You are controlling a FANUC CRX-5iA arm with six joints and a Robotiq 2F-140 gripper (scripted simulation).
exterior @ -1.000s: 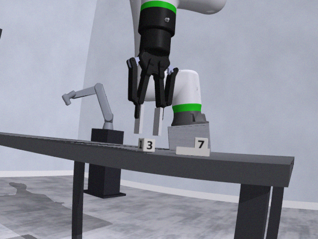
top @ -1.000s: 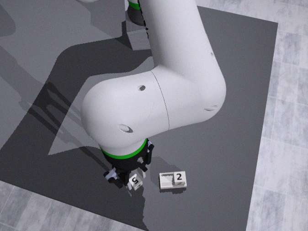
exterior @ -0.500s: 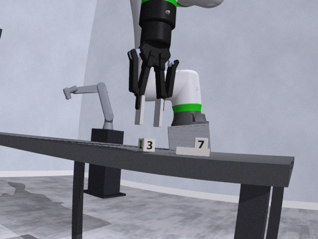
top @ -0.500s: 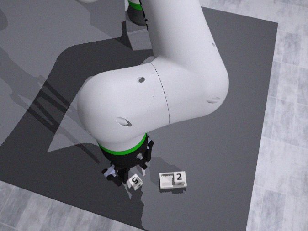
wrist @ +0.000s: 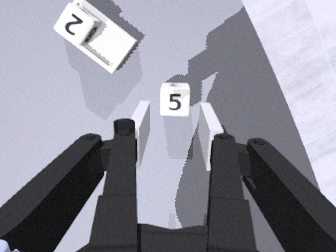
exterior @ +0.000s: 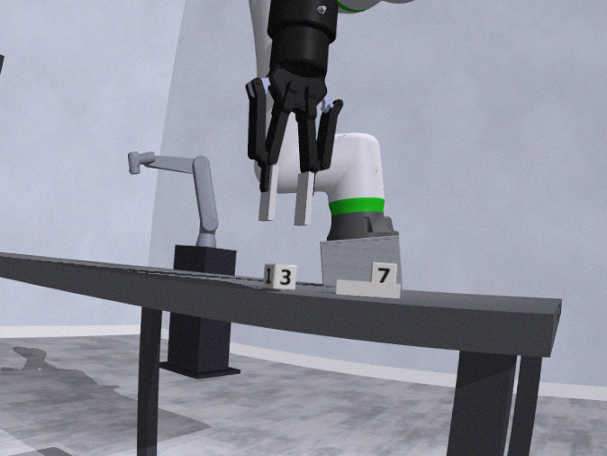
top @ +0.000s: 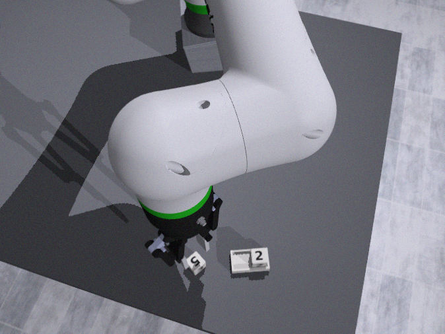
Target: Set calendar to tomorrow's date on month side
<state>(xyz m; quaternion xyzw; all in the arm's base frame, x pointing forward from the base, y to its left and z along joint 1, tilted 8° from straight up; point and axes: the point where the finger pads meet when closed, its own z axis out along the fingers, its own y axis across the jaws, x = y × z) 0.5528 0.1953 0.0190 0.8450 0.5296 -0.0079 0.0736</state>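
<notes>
The dark gray counter [top: 305, 215] [exterior: 294, 311] [wrist: 30, 150] has a flat, dull top and a thick front edge. Near that edge, on the right, lies a low white tray [top: 239, 270] [exterior: 352, 288] [wrist: 112, 42], shaped like a little box with thin walls. A white cube [top: 258, 257] [exterior: 384, 273] [wrist: 75, 24] sits in its right half, with a black 2 on top and a black 7 on the front. The tray's left half shows its bare floor.

To the left of the tray, apart from it, a loose cube [top: 195, 263] [exterior: 280, 277] [wrist: 175, 100] sits flat on the counter, turned at a slant. It has a 5 on top, and a 1 and a 3 on its sides.

Above the loose cube hangs the black tool [top: 195, 253] [exterior: 284, 220] [wrist: 174, 117]. It is partly open, with just air between its two pale, flat, straight fingertips.

The big arm [top: 172, 136] [exterior: 360, 167] is white, smooth and round, with bright green rings. It stands on a gray block [top: 205, 59] [exterior: 360, 259] with streaky sides. Farther back on the left, a thin gray arm [exterior: 204, 196] stands on a dark, square post [exterior: 198, 323]. The far wall [exterior: 490, 147] is pale blue.
</notes>
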